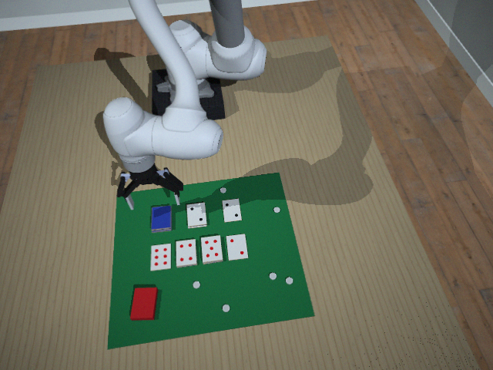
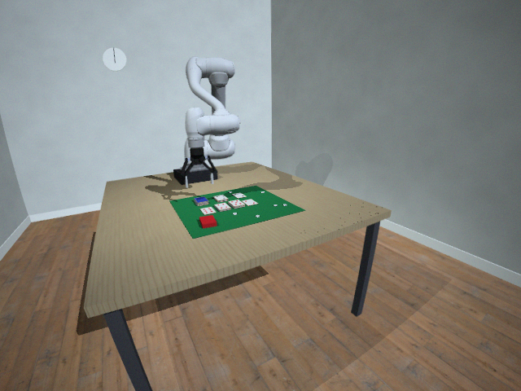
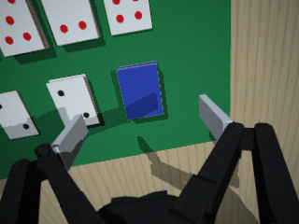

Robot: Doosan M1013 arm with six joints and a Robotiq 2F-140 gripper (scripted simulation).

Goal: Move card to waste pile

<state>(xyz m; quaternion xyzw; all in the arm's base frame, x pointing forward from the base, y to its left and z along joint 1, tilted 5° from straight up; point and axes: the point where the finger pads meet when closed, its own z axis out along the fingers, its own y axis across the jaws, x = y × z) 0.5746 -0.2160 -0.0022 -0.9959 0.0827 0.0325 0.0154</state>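
Observation:
The face-down stock is a blue-backed stack (image 1: 161, 218) (image 2: 200, 199) (image 3: 140, 90) on the green mat (image 1: 254, 318) (image 2: 189, 218) (image 3: 196, 56), in the row nearest the robot base. Beside it lies the waste pile (image 1: 196, 213) (image 2: 220, 197) (image 3: 74, 97), topped by a white card with two black pips. My gripper (image 1: 153, 202) (image 2: 199, 182) (image 3: 141, 114) is open wide and empty. It hangs above the mat's edge just behind the stock, with a finger on each side of it and clear of it.
Another black-pip card (image 1: 231, 210) (image 3: 14, 114) lies past the waste pile. A row of red-pip cards (image 1: 186, 252) lies in the middle of the mat. A red-backed stack (image 1: 143, 303) (image 2: 207, 221) sits at the far corner. Small white discs (image 1: 273, 275) are scattered about. The black robot base (image 1: 186, 99) stands behind.

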